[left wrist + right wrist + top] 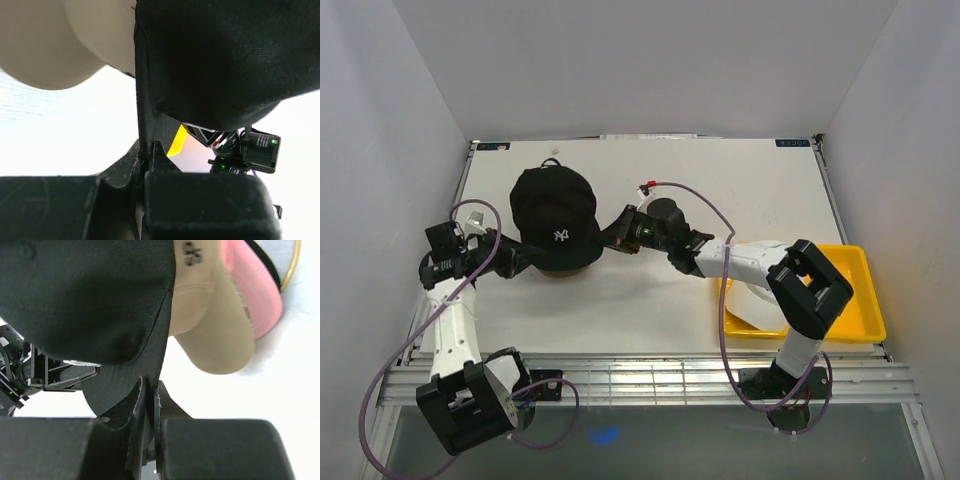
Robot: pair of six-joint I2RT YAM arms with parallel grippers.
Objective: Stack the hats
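The black cap with a white logo hangs between both grippers at the table's left middle. My left gripper is shut on its left edge. My right gripper is shut on its right edge. In the right wrist view the tan cap with a dark logo and the pink cap sit nested just beyond the black cap. The tan brim also shows in the left wrist view. The top view hides the pink cap and most of the tan one under the black cap. A white cap lies in the tray.
The yellow tray stands at the right near edge, partly under my right arm, and a corner of it shows in the left wrist view. A gold wire stand curves behind the pink cap. White walls close in the table.
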